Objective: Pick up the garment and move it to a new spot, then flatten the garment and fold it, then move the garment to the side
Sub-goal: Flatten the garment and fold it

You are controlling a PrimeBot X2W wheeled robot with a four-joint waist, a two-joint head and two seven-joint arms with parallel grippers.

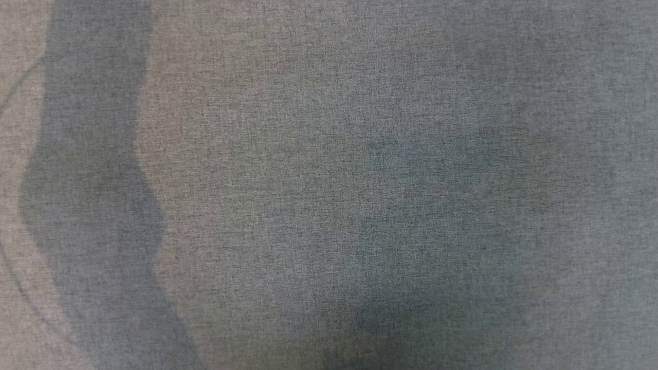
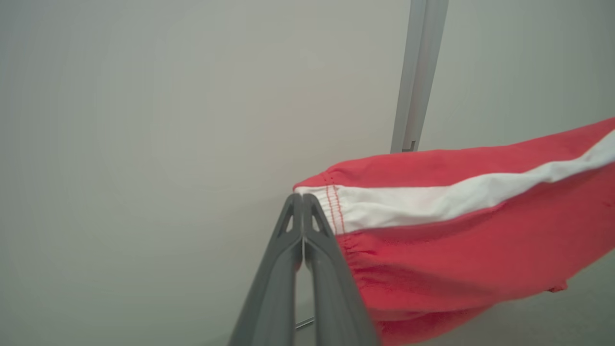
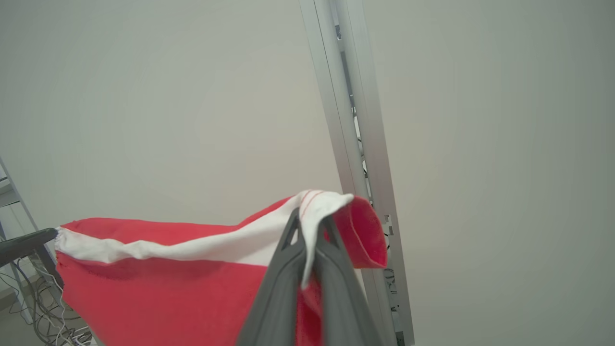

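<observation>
Left gripper (image 2: 302, 198): fingers pressed together, pinched a hem corner of the red garment (image 2: 456, 250).
Right gripper (image 3: 311, 218): clamped on the white stripe (image 3: 192, 247) at the opposite end.
Red garment: hung stretched between both grippers, in front of the aluminium post (image 2: 417, 72) (stripe uppermost).

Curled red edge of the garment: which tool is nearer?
Right. The right tool grips the garment just beside the curled edge; the left tool clamps the opposite end of the white stripe.
</observation>
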